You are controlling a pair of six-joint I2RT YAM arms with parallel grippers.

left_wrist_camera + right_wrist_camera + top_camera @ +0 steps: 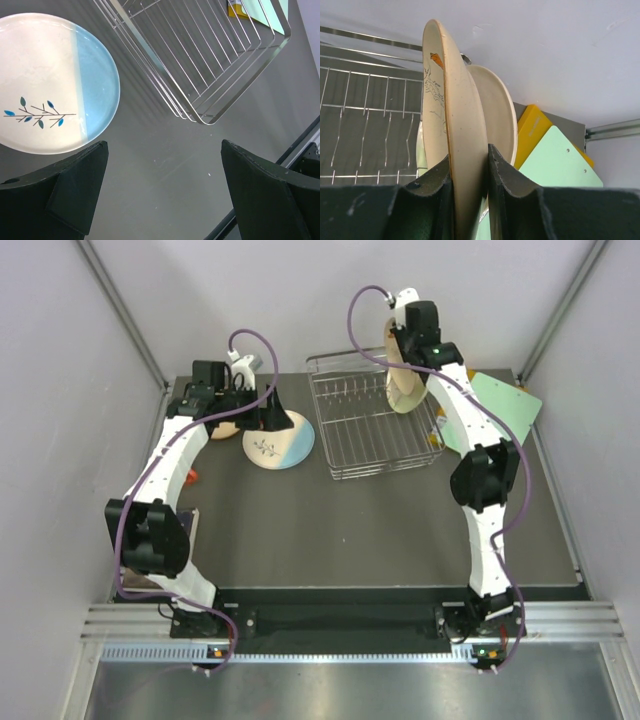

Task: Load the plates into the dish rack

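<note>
Dark grey table (350, 530) carries the rectangular silver wire dish rack (350, 420), which spreads off the left-finger side of the right gripper (470, 165). Off the right-finger side sits a flat pale green board (555, 160) w/ an orange board (532, 127) peeking out beside it.

Right jaws are clamped narrow on the near rim of a round tan ceramic plate w/ a floral sprig (455, 110). It's held on edge, the rest of it reaching out ahead of the jaws. Just past it, right-finger side, stands a second cream plate (497, 112), approx parallel – touching or not, can't tell. Next move is prob. easing the held plate down btwn tines beside that one, so its plane has to line up w/ the slot.

Left gripper (162, 155) gapes wide, nothing in it. A round white-and-light-blue plate w/ a twig motif (55, 80) lies flat off its left-finger side, rack corner ahead – left arm is the nearer one for that plate.
</note>
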